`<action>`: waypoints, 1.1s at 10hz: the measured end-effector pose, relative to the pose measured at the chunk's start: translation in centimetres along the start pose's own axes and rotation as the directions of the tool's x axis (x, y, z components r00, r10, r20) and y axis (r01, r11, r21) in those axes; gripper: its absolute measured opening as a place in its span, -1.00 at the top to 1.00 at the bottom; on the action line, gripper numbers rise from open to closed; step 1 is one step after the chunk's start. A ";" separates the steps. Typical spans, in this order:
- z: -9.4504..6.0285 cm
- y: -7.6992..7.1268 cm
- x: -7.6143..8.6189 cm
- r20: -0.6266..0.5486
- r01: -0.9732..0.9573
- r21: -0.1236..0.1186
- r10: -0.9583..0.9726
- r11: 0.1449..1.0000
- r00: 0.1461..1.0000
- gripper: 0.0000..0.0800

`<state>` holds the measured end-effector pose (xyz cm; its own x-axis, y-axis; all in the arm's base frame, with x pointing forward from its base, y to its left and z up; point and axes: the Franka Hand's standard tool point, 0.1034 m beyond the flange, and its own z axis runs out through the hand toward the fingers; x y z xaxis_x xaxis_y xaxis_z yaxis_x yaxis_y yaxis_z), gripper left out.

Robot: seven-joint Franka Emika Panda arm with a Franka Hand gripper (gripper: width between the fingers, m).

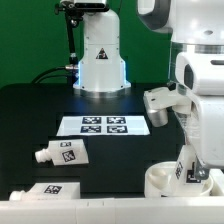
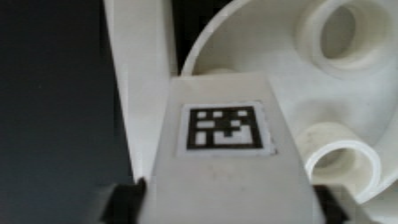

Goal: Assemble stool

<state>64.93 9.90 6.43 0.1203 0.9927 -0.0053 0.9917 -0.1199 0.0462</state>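
At seat point(image 1: 160, 183): gripper point(image 1: 190, 172) closing onto leg point(image 2: 222, 140), tag facing wrist cam. Well off seat, toward ext. view's left: two loose legs point(image 1: 62, 153) point(image 1: 48, 190), marker board point(image 1: 103, 125).

My arm point(image 1: 203, 85) stood bent over at the exterior view's right, its thick white links stacked above my claw point(image 1: 188, 176), and my wrist pointed the claw roughly downward. My two fingers point(image 2: 125, 205) sat one on each side of the leg point(image 2: 222, 130), their dark pads at its opposite faces, the jaws closing on it. The leg ran out ahead of my fingertips, away from my wrist.
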 end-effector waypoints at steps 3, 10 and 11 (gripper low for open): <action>-0.1 0.0 -0.1 -0.009 -0.309 0.013 0.309 0.951 0.951 0.16; -0.2 0.1 -0.2 0.001 -0.903 0.066 0.905 0.425 0.426 0.16; -0.5 0.4 -0.3 0.009 -0.966 0.083 0.969 0.244 0.246 0.16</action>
<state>65.22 9.54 6.90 0.9913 0.1275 0.0342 0.1295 -0.9893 -0.0669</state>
